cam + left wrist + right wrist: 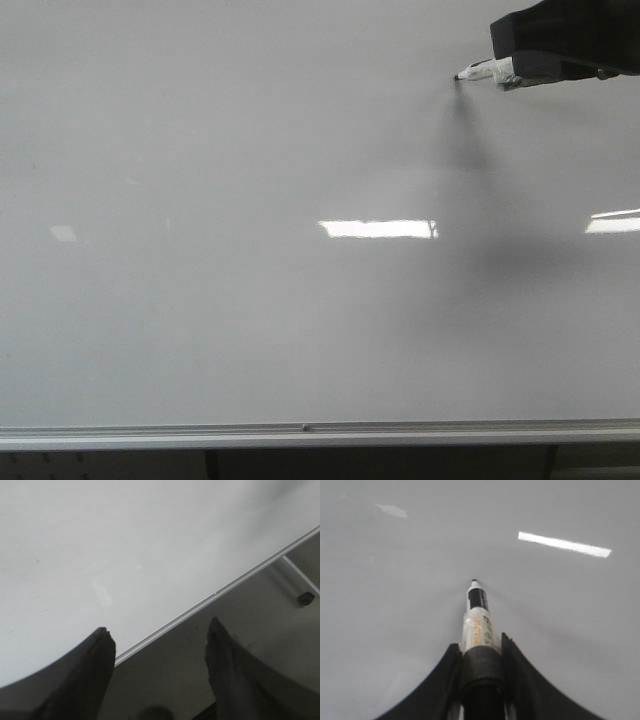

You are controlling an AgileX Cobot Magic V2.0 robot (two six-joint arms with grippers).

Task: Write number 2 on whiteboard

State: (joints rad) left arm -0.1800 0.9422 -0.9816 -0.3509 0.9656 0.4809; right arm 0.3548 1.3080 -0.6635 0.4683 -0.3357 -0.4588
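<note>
The big whiteboard fills almost all of the front view. It is shiny and grey-white, with bright light patches on it. A silver rail runs along its lower edge.

The right claw comes in at the top right corner of the front view. It is squeezed tight on a marker (a see-through pen wrapped with black tape). In the right wrist view the marker sticks out between the two dark fingers, and its black tip sits right at the board, touching or almost touching. A soft shadow falls below it.

No drawn number 2 can be seen on the board.

The left claw is wide apart and holds nothing. It hangs near the rail at the board's lower edge.
</note>
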